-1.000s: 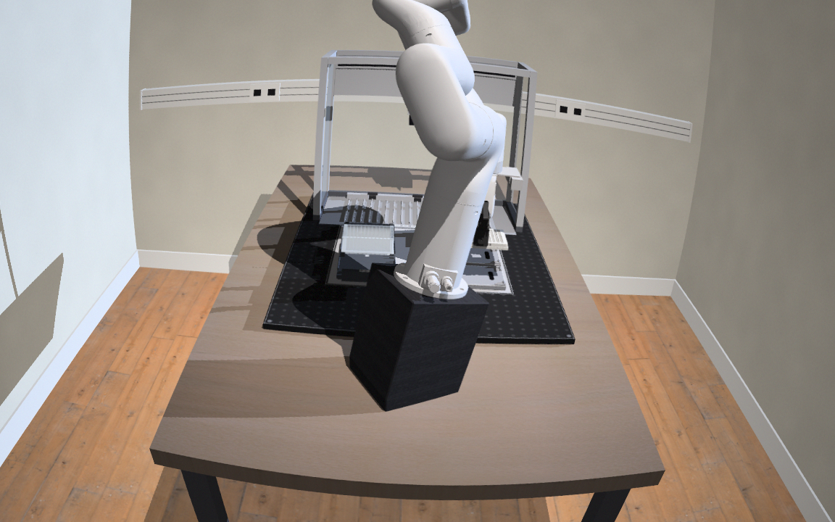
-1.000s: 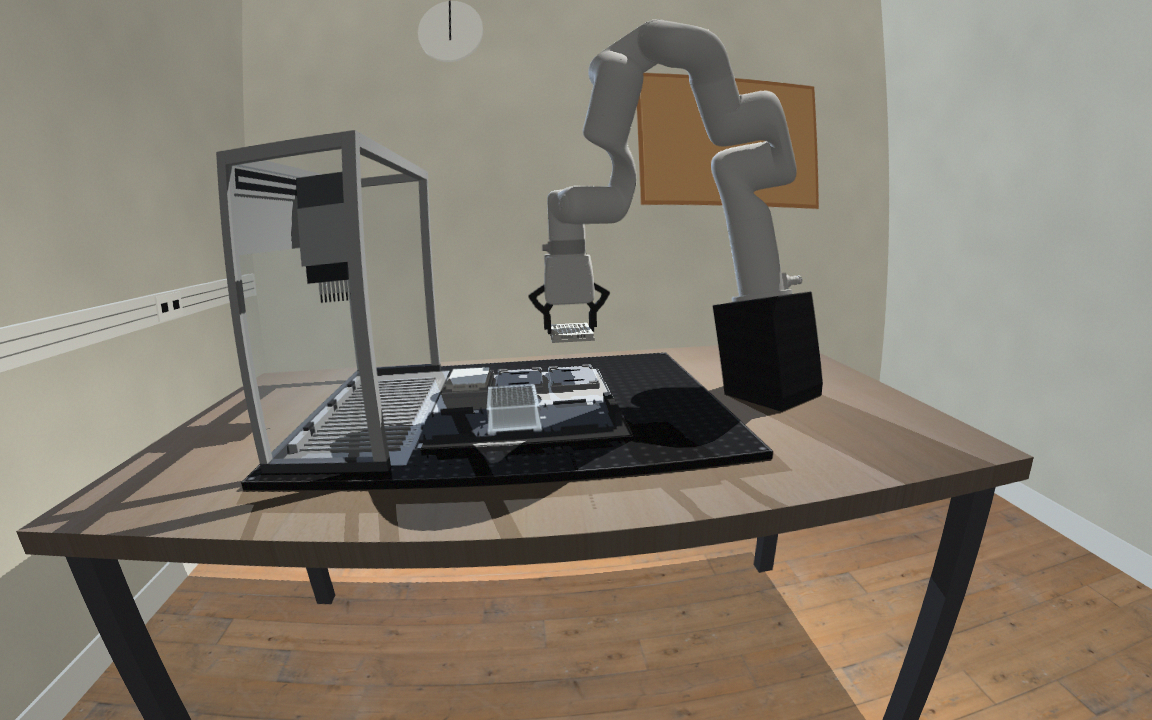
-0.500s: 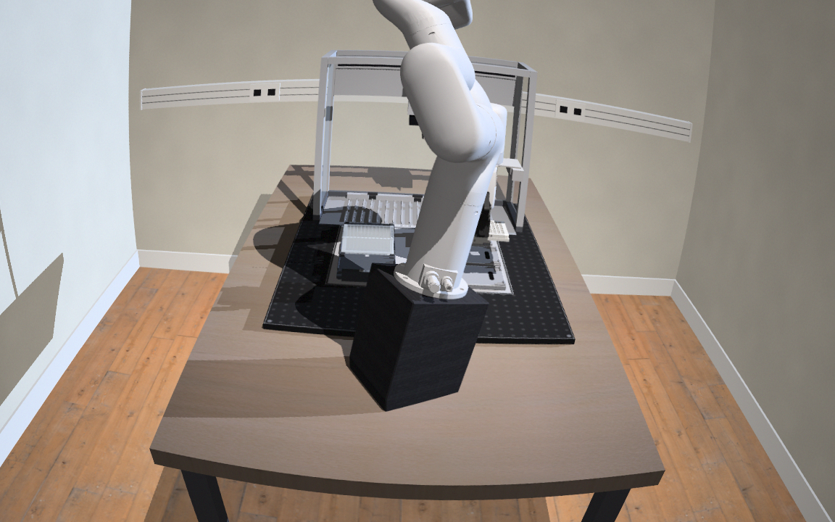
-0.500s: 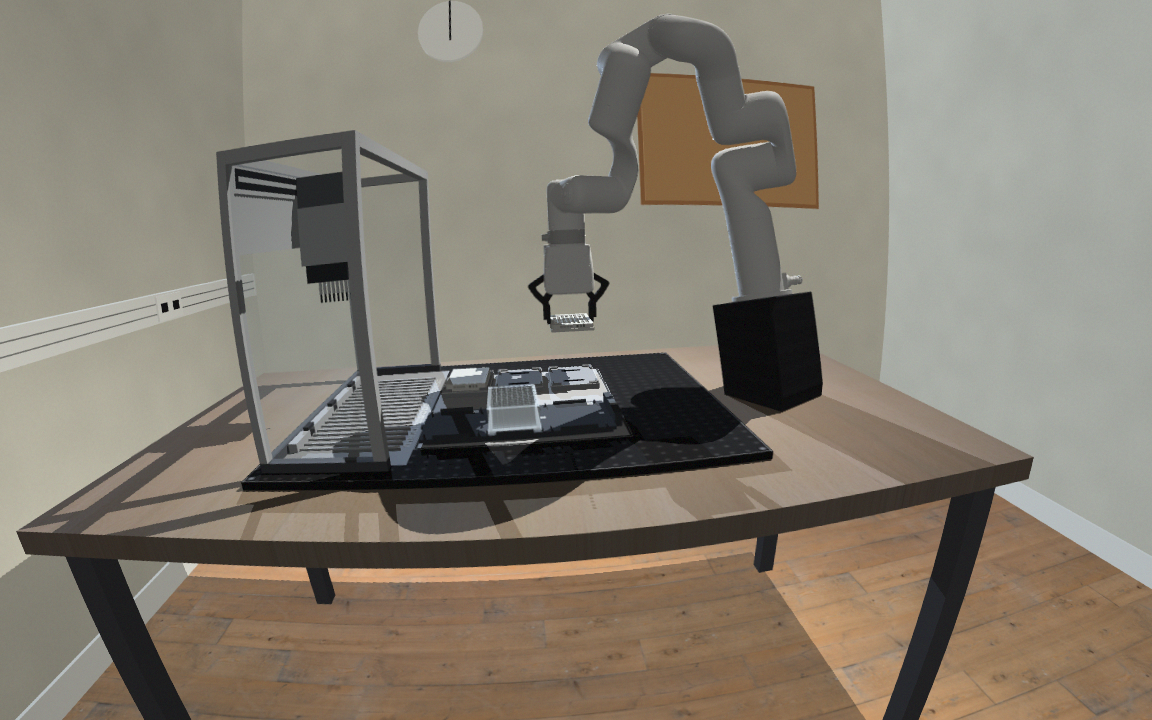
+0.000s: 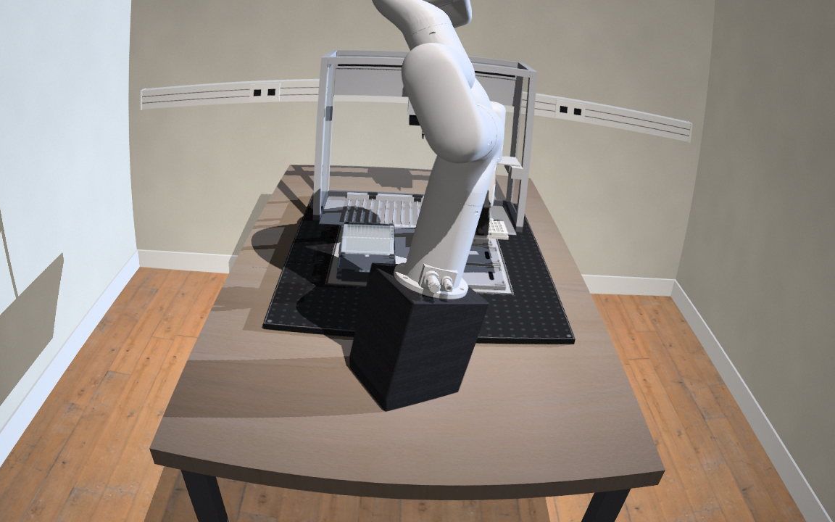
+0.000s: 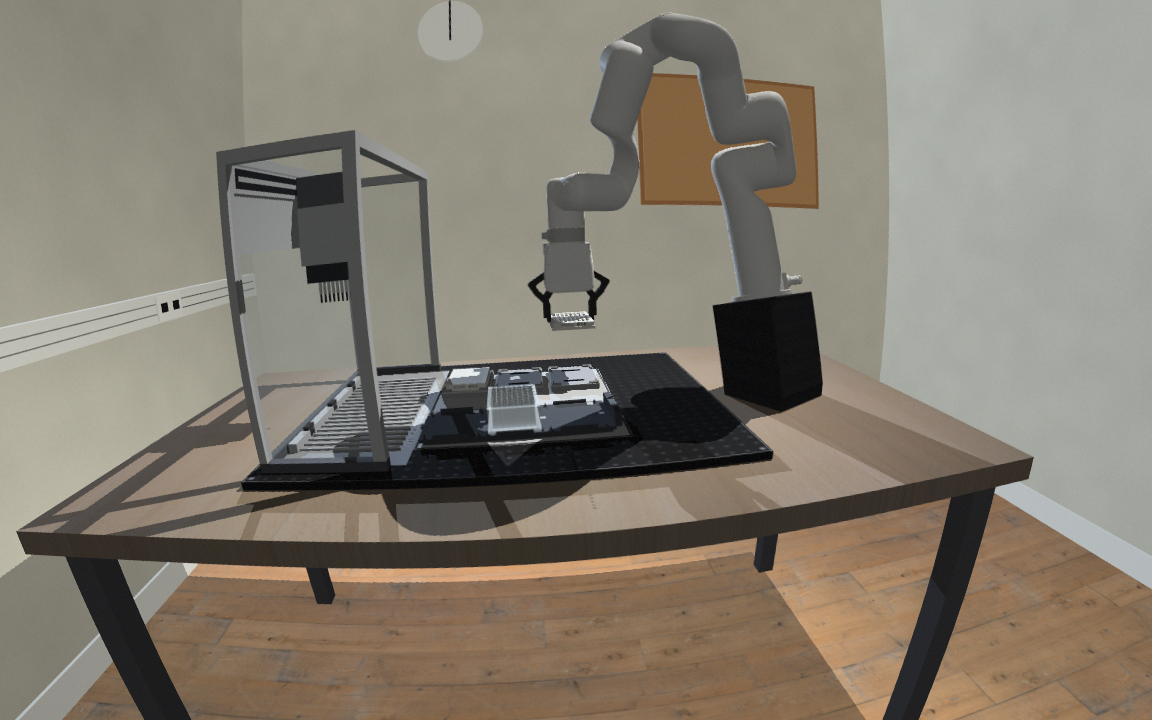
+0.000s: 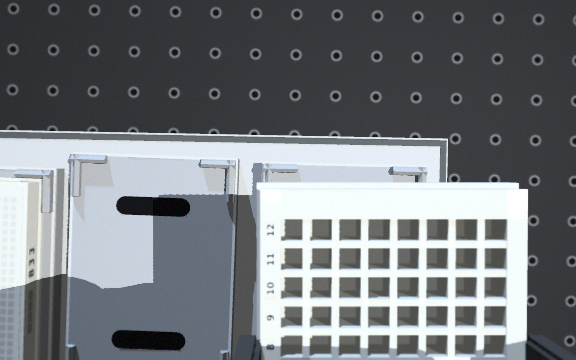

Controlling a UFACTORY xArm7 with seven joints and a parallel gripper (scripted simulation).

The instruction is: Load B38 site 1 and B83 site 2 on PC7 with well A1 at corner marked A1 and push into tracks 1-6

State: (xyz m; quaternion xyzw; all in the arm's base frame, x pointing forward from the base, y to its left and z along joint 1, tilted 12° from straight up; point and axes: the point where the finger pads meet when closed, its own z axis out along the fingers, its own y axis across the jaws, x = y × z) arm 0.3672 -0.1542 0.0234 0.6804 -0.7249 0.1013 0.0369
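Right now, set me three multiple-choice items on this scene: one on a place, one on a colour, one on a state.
1. Where is the deep-well block? A in a nest; B on the carrier; C up in the air.
2. What colour is the arm's pedestal? A white; B black; C orange.
3. The gripper is: A open and empty; B shut on the block; C shut on nothing.

Answers: 1 C, the exterior view shows it hanging lifted. 2 B, it is a black box. 3 B, the block sits clamped under the gripper.
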